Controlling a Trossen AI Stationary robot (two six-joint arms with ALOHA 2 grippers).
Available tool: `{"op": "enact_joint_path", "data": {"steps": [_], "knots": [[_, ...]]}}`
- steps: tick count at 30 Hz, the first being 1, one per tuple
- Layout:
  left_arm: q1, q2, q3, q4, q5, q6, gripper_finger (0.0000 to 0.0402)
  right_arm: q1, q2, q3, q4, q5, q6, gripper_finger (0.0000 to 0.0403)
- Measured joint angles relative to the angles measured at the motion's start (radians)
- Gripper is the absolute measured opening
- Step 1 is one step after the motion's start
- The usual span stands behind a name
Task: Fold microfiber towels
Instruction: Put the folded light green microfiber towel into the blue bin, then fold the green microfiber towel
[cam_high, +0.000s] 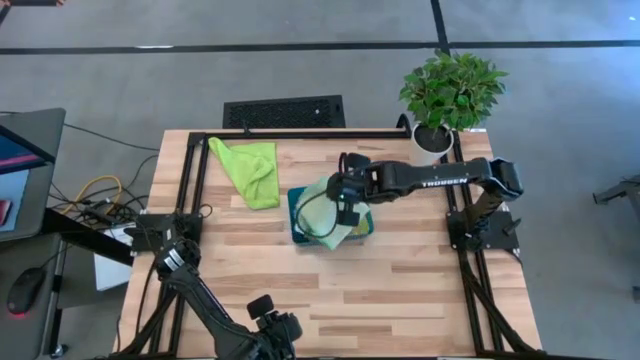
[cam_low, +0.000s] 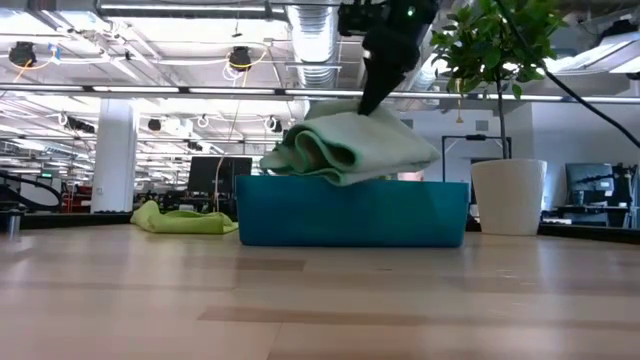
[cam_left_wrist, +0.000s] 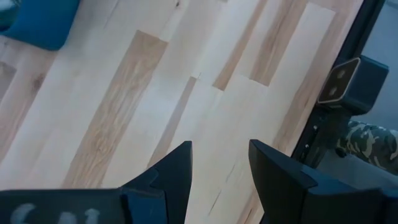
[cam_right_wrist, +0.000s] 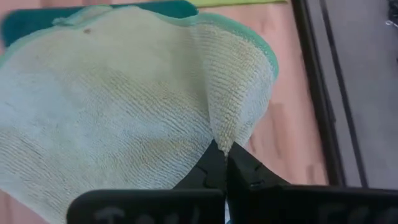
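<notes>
A wooden table (cam_high: 400, 290) seen from above, with a black frame along its left, far and right edges; at the far left, off the table, a dark desk (cam_high: 25, 150) with a computer mouse (cam_high: 25, 292) and a tangle of cables (cam_high: 95, 195). The left arm waits at the near edge, and its left gripper (cam_left_wrist: 219, 163) hangs over bare wood with the fingers spread apart and nothing between them. Left of centre, towards the far side, a lime green towel (cam_high: 250, 170) lies crumpled on the table, close beside the tray. In the middle stands a teal tray (cam_low: 350, 212); a pale green towel (cam_low: 350, 145), folded over on itself, rests on top of it and spills past the rim. The right arm reaches in from the right, with white lettering on its forearm too small to read for certain; its right gripper (cam_right_wrist: 225, 157) has its fingers pressed together, pinching a gathered corner of the pale green towel above the tray. At the far right corner a leafy plant (cam_high: 452, 90) stands in a white pot (cam_low: 508, 197).
</notes>
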Motion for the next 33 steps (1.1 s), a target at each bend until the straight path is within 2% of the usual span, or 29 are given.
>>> {"op": "enact_joint_path", "data": {"steps": [4, 9, 17, 27, 30, 33], "knots": [[0.012, 0.0, 0.0, -0.004, 0.024, 0.0, 0.0151, -0.037, 0.0, 0.0, -0.002, -0.029, -0.045, 0.0013], [0.025, 0.0, 0.0, -0.018, 0.047, 0.0, 0.0151, -0.056, 0.0, 0.0, -0.003, -0.112, -0.057, 0.0038], [0.029, 0.0, 0.0, -0.029, 0.053, 0.0, 0.0151, -0.056, 0.002, 0.0, -0.007, -0.125, -0.063, 0.0079], [0.031, 0.0, 0.0, -0.094, 0.044, -0.036, 0.0151, -0.056, 0.002, -0.001, -0.028, -0.114, -0.083, 0.0186], [0.036, 0.0, 0.001, -0.126, 0.043, -0.076, 0.0151, -0.054, -0.018, -0.001, -0.053, -0.114, -0.057, 0.021], [0.043, -0.006, 0.001, -0.123, 0.04, -0.03, 0.0151, -0.035, -0.059, -0.001, -0.074, -0.113, -0.053, 0.0224]]}}
